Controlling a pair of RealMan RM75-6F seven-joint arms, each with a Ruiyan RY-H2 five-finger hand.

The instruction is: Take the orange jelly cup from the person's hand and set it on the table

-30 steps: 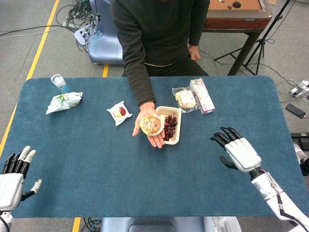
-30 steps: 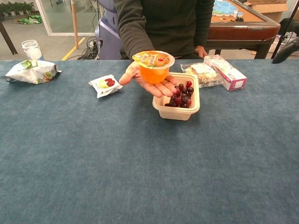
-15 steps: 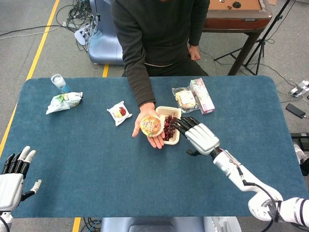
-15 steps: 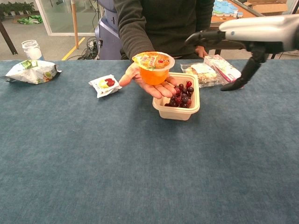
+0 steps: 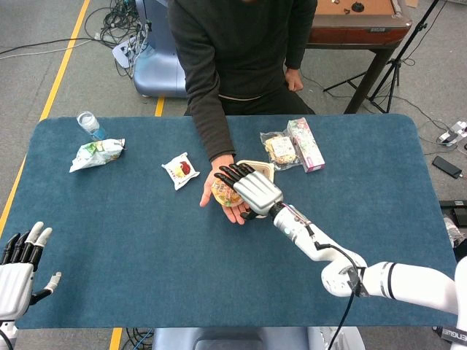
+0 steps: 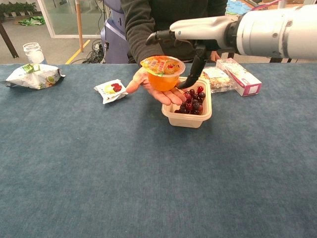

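The right hand [image 5: 254, 191] hovers over the orange jelly cup [image 6: 163, 72] — fingers spread, gripping nothing. The cup sits on the person's palm [image 6: 166, 94]. The left hand [image 5: 18, 273] rests apart, fingers open.

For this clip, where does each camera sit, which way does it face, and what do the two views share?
Head view: high up, looking steeply down on the table; shows the left hand at the near-left corner and the right hand over the jelly cup on the person's palm.
Chest view: lower, but well above the table, facing down across it at the person; shows only the right hand, above the cup.
Shared: right hand, cup, palm, cherry tray, snack packets.
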